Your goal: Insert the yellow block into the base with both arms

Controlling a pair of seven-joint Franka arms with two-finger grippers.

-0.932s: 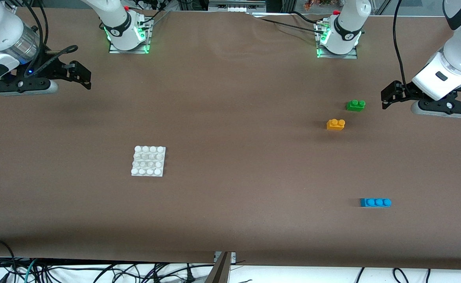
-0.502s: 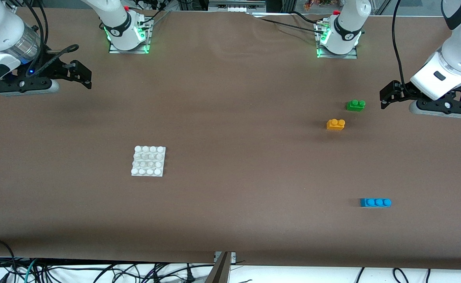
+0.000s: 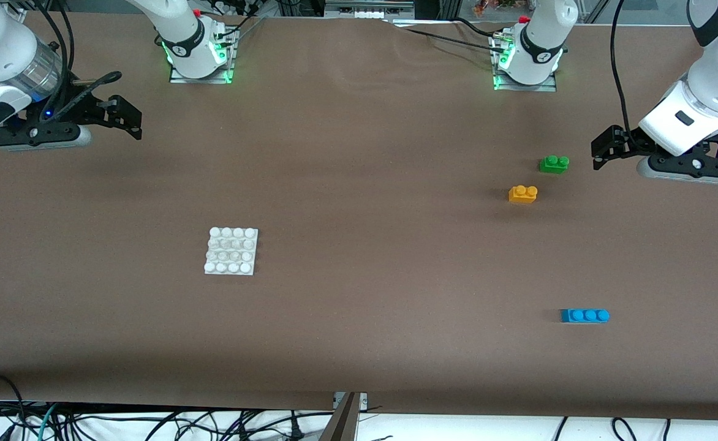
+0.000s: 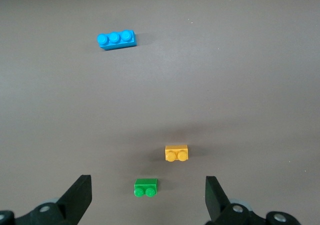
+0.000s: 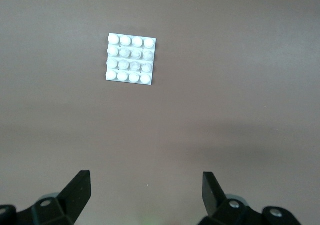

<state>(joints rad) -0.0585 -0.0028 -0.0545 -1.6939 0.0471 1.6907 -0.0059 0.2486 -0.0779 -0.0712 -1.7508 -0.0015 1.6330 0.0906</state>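
Observation:
The yellow block [image 3: 523, 194] lies on the brown table toward the left arm's end; it also shows in the left wrist view [image 4: 176, 153]. The white base [image 3: 231, 251] lies nearer the right arm's end and shows in the right wrist view [image 5: 130, 59]. My left gripper [image 3: 604, 150] is open and empty, in the air beside the green brick [image 3: 554, 163], with that brick between its fingers' line in the left wrist view [image 4: 147, 197]. My right gripper [image 3: 127, 118] is open and empty, up over bare table at the right arm's end, apart from the base.
A green two-stud brick [image 4: 146, 187] lies just farther from the front camera than the yellow block. A blue three-stud brick [image 3: 584, 315] lies nearer the front camera, also in the left wrist view [image 4: 116, 39]. The arm bases [image 3: 198, 52] stand along the table's edge.
My left gripper has not moved. My right gripper has barely moved. The blocks and base lie as before.

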